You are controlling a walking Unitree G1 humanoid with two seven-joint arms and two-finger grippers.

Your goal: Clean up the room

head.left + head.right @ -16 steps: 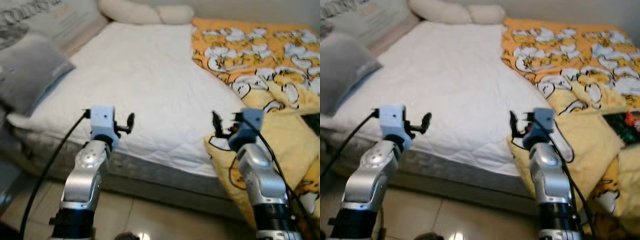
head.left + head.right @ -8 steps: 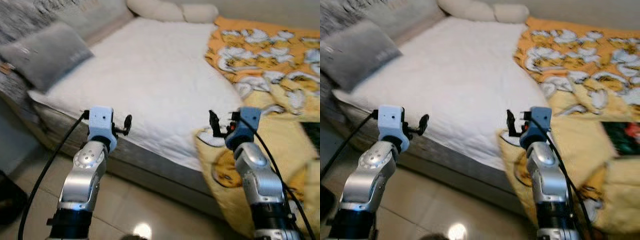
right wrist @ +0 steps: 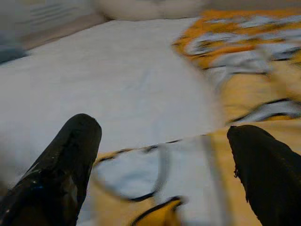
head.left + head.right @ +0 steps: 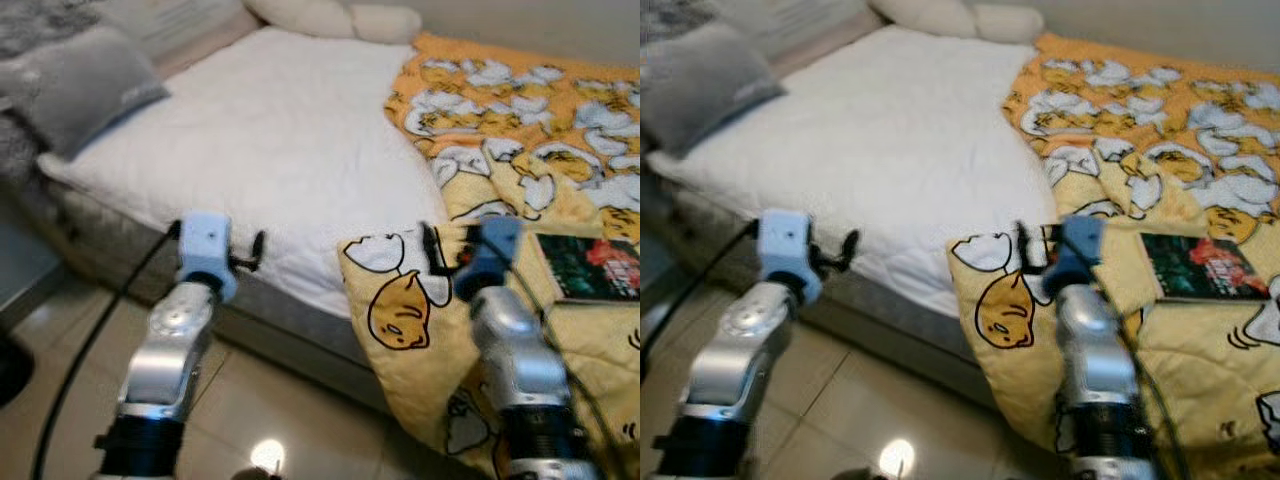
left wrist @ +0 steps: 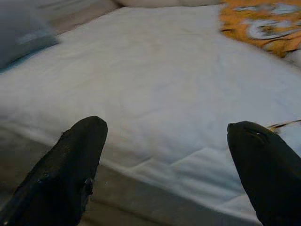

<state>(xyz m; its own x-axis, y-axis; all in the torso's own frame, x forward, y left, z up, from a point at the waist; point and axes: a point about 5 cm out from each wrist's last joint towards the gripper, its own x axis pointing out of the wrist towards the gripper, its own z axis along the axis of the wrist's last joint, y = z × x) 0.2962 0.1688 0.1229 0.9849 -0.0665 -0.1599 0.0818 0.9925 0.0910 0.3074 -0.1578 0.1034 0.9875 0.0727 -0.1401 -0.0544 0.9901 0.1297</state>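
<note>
A bed with a white quilted mattress (image 4: pixel 280 130) stands ahead. A yellow and orange cartoon-print blanket (image 4: pixel 520 160) is rumpled over its right side and hangs off the near edge toward the floor. A dark book (image 4: pixel 590 265) lies on the blanket at the right. My left gripper (image 5: pixel 164 155) is open and empty, held in front of the mattress's near edge. My right gripper (image 3: pixel 162 162) is open and empty over the blanket's hanging corner (image 3: pixel 155 188).
A grey pillow (image 4: pixel 85 80) lies at the bed's left side and cream pillows (image 4: pixel 330 18) at the head. The beige tiled floor (image 4: pixel 270 420) runs in front of the bed. The bed's grey base (image 4: pixel 290 330) is just ahead of my arms.
The camera has shifted: the blanket now fills more of the right foreground, and the book on the blanket has come further into view at the right. Both grippers hold the same open pose.
</note>
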